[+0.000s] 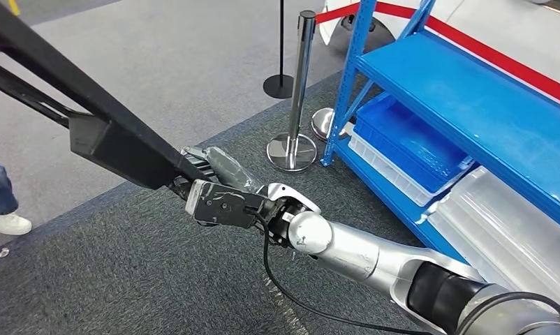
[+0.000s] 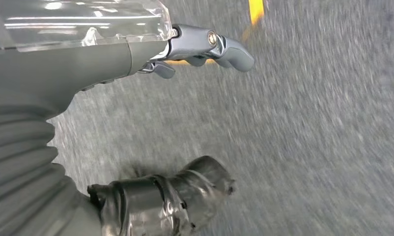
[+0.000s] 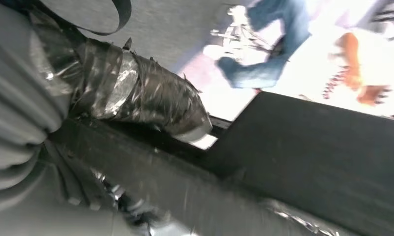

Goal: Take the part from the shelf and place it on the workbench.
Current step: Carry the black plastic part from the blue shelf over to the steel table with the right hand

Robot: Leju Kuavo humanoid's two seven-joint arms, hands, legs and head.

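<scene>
Gripping: right hand (image 1: pixel 214 183) wraps the long black part (image 1: pixel 89 115), well left of the blue shelf (image 1: pixel 466 105), over grey carpet.
Part: a dark bar with a wider block, slanting up and away from the shelf; right wrist view shows the thumb (image 3: pixel 151 98) pressed on it.
Left hand (image 2: pixel 195 49): fingers loosely spread, holding nothing, above carpet.
Stanchion (image 1: pixel 296 132): just beside the shelf's near post.
Blue bin (image 1: pixel 410 139): on the shelf's lower level.

Your right arm (image 1: pixel 375 255) reaches out across your front, almost straight. Your right hand (image 1: pixel 211 183) wraps around the long black part (image 1: pixel 113 136), thumb (image 3: pixel 141 96) pressed on top. Your left hand (image 2: pixel 136 118) holds nothing, its fingers (image 2: pixel 210 46) a little curled and apart from the thumb.
</scene>
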